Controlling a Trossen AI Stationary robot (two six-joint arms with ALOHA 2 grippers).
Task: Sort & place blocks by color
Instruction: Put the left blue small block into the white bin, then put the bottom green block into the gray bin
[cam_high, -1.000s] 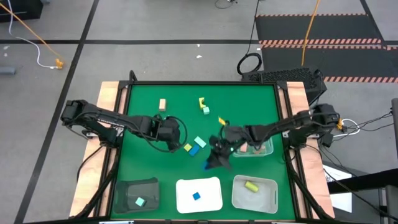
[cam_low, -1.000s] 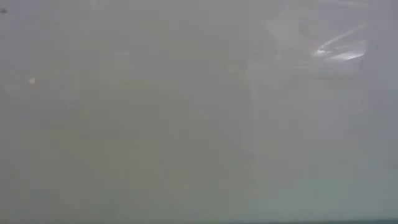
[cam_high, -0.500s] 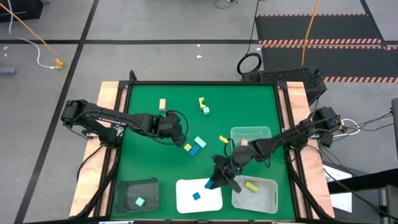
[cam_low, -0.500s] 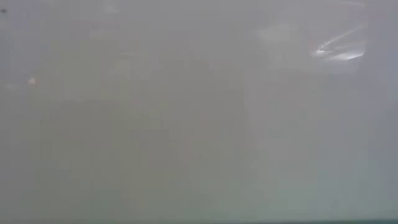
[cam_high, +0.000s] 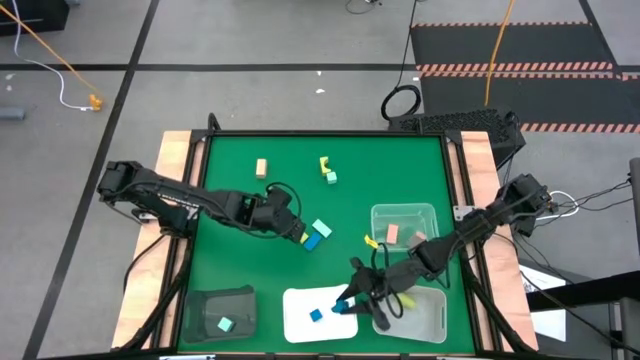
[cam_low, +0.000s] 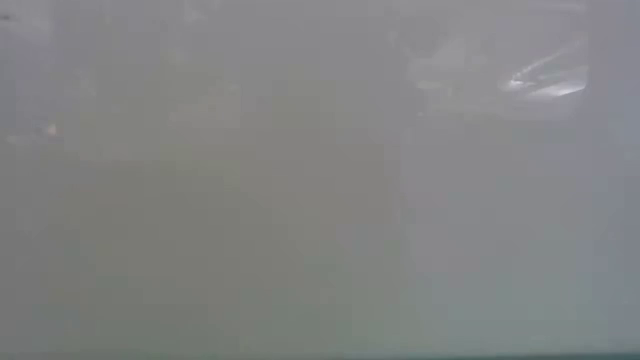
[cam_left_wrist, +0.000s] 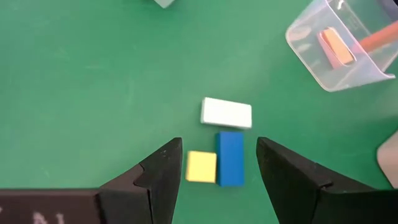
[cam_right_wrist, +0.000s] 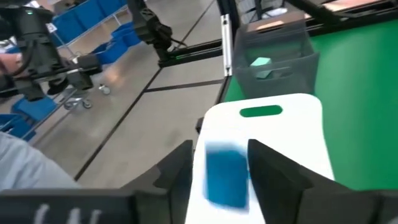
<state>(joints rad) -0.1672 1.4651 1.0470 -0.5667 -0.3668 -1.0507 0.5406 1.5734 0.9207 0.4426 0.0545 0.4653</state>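
The right gripper is hanging over the white tray at the front of the green bench, letting go of a blue block; the right wrist view is showing the block above the tray's white surface. A second blue block is lying in that tray.

The left gripper is hovering near the middle of the bench with its fingers half open. Between and just ahead of them, a small yellow block is lying side by side with a blue bar, the two touching, and a pale mint block is lying just beyond the bar's far end.

To the left of the white tray, a dark bin is holding a mint block. To its right, a clear bin is holding a yellow block, partly hidden by the right arm. A second clear bin farther back is holding pink blocks.

Loose on the bench, a tan block is lying toward the back left, a yellow block and a mint block are lying near the back centre, and a yellow piece is lying just beside the rear clear bin.

The low view is showing only grey haze.
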